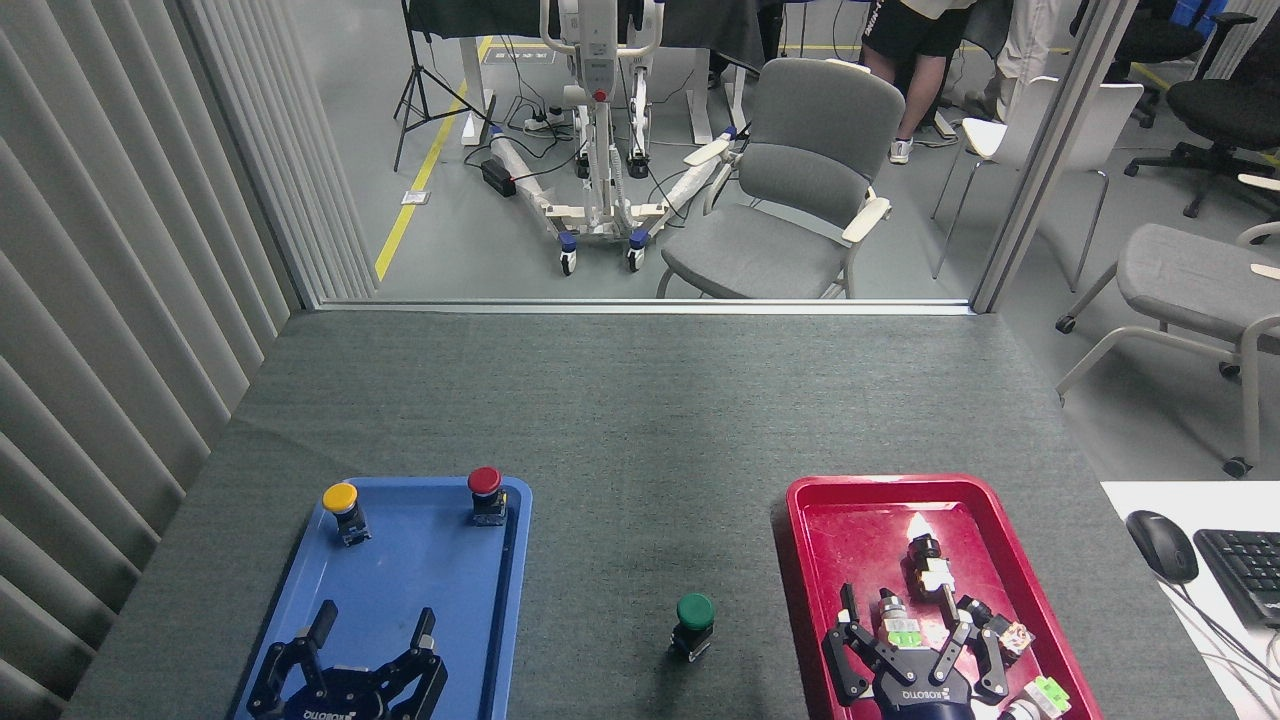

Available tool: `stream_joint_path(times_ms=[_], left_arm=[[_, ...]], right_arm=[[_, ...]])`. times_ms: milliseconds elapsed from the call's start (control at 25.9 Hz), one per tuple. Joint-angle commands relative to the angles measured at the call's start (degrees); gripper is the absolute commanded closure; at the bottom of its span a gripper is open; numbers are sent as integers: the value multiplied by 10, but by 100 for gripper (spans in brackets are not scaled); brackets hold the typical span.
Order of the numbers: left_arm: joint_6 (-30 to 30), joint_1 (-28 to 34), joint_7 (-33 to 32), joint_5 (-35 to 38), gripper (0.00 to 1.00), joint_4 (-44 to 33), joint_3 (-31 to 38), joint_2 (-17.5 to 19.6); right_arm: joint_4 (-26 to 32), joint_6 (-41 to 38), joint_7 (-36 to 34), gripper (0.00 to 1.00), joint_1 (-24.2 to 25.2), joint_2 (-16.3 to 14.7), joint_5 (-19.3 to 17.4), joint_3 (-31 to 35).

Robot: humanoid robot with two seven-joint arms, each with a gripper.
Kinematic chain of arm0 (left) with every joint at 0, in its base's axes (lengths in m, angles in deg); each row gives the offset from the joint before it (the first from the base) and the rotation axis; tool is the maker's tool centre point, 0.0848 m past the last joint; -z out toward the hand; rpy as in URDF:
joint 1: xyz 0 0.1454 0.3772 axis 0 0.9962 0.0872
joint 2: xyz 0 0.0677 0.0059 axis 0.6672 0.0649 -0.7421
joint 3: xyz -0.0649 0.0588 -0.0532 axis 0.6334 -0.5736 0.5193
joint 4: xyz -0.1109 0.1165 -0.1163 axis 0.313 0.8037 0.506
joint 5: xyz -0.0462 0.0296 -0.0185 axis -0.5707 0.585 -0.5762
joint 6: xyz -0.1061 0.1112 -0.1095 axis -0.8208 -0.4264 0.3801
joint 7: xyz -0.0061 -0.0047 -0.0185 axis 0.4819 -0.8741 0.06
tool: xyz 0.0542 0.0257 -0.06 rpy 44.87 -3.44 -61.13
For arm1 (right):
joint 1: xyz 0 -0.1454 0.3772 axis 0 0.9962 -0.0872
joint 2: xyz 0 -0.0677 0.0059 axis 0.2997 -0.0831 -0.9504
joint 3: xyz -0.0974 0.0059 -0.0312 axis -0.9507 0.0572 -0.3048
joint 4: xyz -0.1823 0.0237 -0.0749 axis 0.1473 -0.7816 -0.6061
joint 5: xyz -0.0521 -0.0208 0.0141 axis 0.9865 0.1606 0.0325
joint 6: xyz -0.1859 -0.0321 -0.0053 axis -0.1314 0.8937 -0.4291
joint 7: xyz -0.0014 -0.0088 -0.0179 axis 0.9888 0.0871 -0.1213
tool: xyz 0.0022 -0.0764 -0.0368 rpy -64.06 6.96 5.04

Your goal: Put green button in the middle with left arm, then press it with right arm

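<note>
The green button (694, 624) stands upright on the grey table covering (640, 420), in the gap between the blue tray (300, 610) and the red tray (1030, 600), near the bottom of the view at about six o'clock from the table's centre; nothing touches it. That looks like the placing step done, since the button sits on the felt and in neither tray; whether it has been pressed cannot be told from its cap (it looks raised, but the view is too small to judge).

The left gripper (372, 635) hovers over the near end of the blue tray, at nine o'clock from the button and well apart from it; its fingers are spread and hold nothing. The right gripper (910, 620) is over the red tray at three o'clock from the button, fingers splayed above the loose switch parts (925, 570), empty as far as I can see.

In the blue tray, the yellow button (341, 509) and red button (485, 493) stand at the far end; if the press is still owed, the right arm must swing across to nine o'clock and come down on the green cap.
</note>
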Motion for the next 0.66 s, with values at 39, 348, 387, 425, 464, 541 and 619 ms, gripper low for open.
stream_joint_path(times_ms=[39, 348, 387, 425, 464, 541, 619], left_arm=[[1, -1, 0, 0, 1, -1, -10, -1], [0, -1, 1, 1, 1, 0, -9, 0], [0, -1, 1, 1, 1, 0, -9, 0], [0, 0, 1, 1, 1, -1, -9, 0], [-2, 0, 1, 1, 1, 0, -9, 0], [-4, 1, 1, 1, 1, 1, -7, 1], [-6, 2, 1, 1, 1, 1, -6, 1]], right_arm=[[13, -1, 8, 0, 13, 1, 2, 0], [36, -4, 8, 0, 34, 4, 3, 16], [40, -5, 8, 0, 35, 4, 2, 18], [42, -5, 8, 0, 36, 4, 2, 18], [43, -5, 8, 0, 37, 5, 2, 18], [43, -5, 6, 0, 37, 8, 2, 18], [43, -4, 5, 0, 37, 10, 3, 18]])
